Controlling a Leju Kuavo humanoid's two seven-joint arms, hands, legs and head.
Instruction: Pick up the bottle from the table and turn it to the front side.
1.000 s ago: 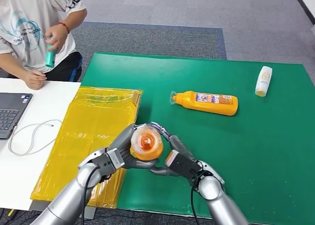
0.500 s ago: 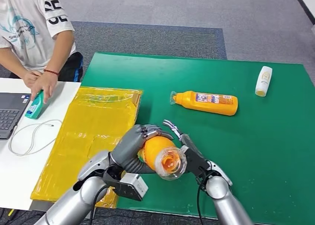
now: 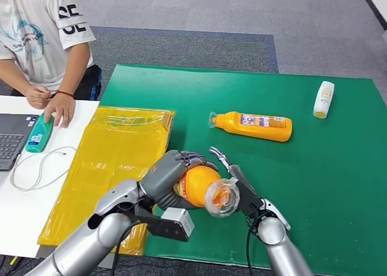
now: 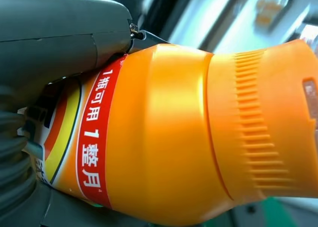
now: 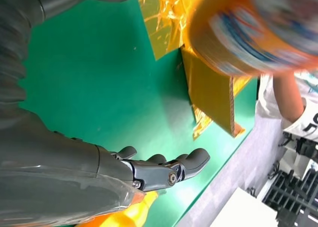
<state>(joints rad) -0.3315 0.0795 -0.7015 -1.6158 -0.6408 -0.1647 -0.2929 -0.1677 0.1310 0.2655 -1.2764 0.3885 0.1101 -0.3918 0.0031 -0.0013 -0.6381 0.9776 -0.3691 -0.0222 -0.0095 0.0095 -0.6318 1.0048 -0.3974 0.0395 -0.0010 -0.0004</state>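
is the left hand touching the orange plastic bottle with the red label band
Touching. In the left wrist view the grey left hand lies against the orange plastic bottle at its label; the head view shows its fingers wrapped over the body.

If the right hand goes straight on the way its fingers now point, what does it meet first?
Probably nothing soon: the right hand points up and left past the held bottle, over bare green mat. Depth is unclear.

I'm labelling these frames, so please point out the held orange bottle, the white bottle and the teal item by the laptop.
held orange bottle [image 3: 197, 184], head view, on its body.
white bottle [image 3: 324, 99], head view, mid-body.
teal item [image 3: 38, 134], head view, its middle.
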